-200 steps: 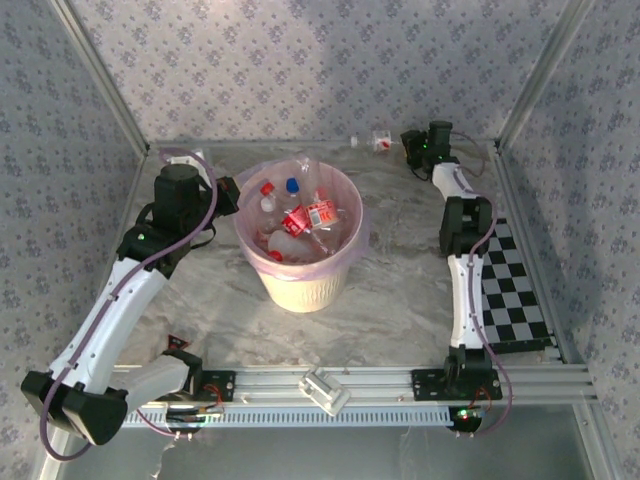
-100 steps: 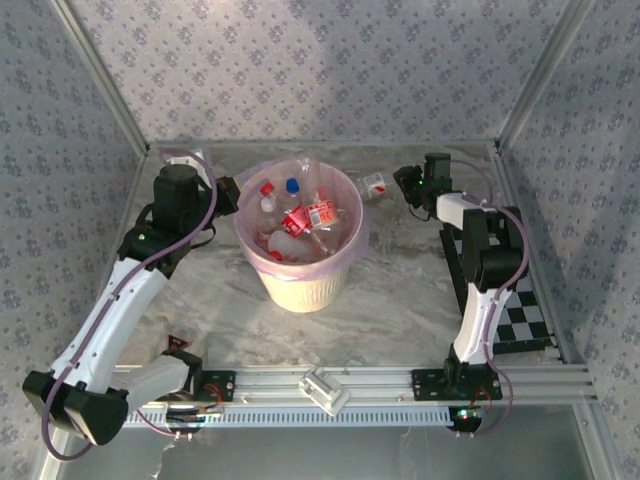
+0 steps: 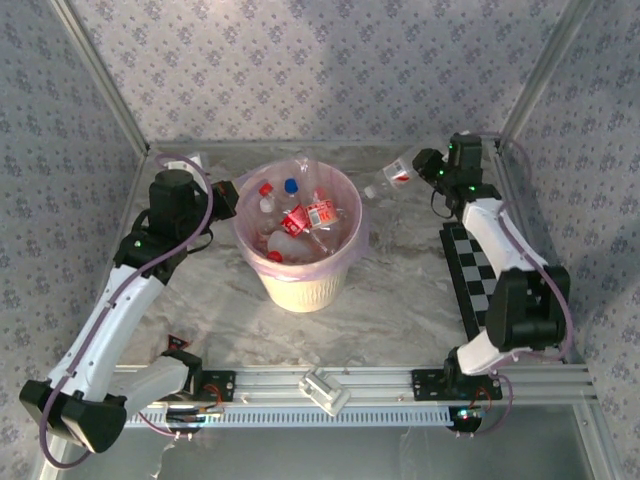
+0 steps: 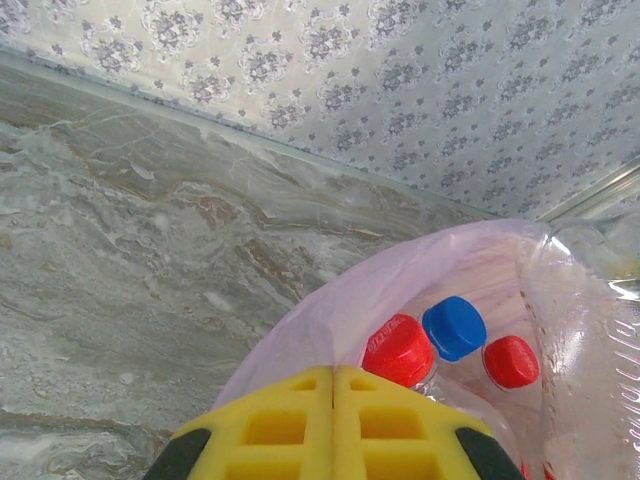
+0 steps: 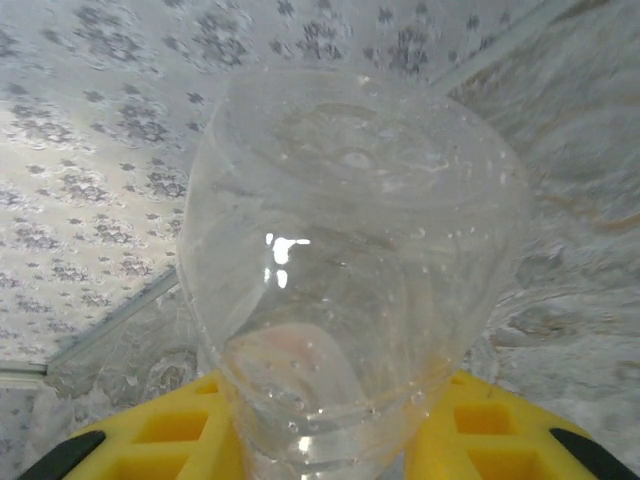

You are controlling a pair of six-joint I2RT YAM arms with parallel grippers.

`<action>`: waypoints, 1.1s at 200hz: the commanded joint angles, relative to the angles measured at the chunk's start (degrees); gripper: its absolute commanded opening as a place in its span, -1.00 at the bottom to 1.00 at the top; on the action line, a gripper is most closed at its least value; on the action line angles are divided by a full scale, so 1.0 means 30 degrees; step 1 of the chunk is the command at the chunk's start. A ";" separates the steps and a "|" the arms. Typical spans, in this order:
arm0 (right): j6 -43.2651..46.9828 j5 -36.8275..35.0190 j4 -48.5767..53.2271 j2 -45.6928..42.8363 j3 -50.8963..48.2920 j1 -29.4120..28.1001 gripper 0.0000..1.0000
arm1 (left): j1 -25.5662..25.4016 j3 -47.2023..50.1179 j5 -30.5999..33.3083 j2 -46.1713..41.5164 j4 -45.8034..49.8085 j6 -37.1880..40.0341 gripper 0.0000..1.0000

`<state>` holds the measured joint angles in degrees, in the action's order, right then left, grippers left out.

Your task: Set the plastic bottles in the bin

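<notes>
The cream-white bin [image 3: 298, 285] with its pink bag [image 4: 320, 310] stands mid-table, holding several plastic bottles [image 3: 300, 218] with red and blue caps [image 4: 453, 327]. My left gripper [image 3: 228, 195] is shut and empty at the bin's left rim, its yellow fingers [image 4: 290, 425] pressed together over the bag's edge. My right gripper [image 3: 428, 168] is raised at the back right, to the right of the bin. It is shut on a clear plastic bottle [image 3: 392, 180] with a red label. That bottle [image 5: 350, 250] sits between the yellow fingers [image 5: 490, 425], neck pointing away.
A black-and-white checkerboard [image 3: 492, 285] lies along the table's right edge under the right arm. Patterned walls close in the back and both sides. An aluminium rail [image 3: 380, 382] with a small white part [image 3: 325, 390] runs along the front.
My right gripper took the bottle from the table's back edge, lifted it and brought it toward the bin, and its elbow swung out right. The left arm barely moved.
</notes>
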<state>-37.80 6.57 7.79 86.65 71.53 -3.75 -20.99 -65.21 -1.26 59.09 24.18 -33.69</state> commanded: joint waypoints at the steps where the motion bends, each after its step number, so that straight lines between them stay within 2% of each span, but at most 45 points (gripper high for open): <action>1: 0.3171 -0.0450 0.2628 -0.2393 0.2096 0.0150 -0.27 | 0.0113 -0.0586 -0.1292 0.0303 -0.0269 0.0244 -1.00; 50: 0.5866 0.3105 0.6422 -0.4900 0.6836 -0.0282 -0.27 | -0.0452 -0.0506 -0.1705 0.1020 -0.0842 0.0098 -1.00; 82: 0.7502 0.5839 0.9178 -0.5132 0.9988 -0.1789 -0.28 | -0.0904 -0.0994 -0.1778 0.1728 -0.1069 0.0258 -1.00; 100: 0.8260 0.6113 1.0526 -0.4919 1.1312 -0.3190 -0.39 | -0.1051 -0.1337 -0.1851 0.2053 -0.1115 0.0363 -1.00; 160: 1.0099 0.6817 1.5736 -0.2208 1.4803 -0.8425 -0.39 | -0.1527 -0.1454 -0.1786 0.2127 -0.1012 0.0365 -1.00; 182: 1.0484 0.6494 1.6945 -0.0995 1.5562 -0.9799 -0.39 | -0.1550 -0.1048 -0.1339 0.1441 -0.0975 0.0303 -1.00; 220: 1.1017 0.5486 1.8379 0.0908 1.6438 -1.1351 -0.39 | -0.1500 -0.0294 -0.0280 0.0139 -0.0493 0.0309 -0.87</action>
<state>-7.35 24.86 57.39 87.33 117.71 -35.83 -25.52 -67.53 -4.32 63.13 22.17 -33.06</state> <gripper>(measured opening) 0.306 0.061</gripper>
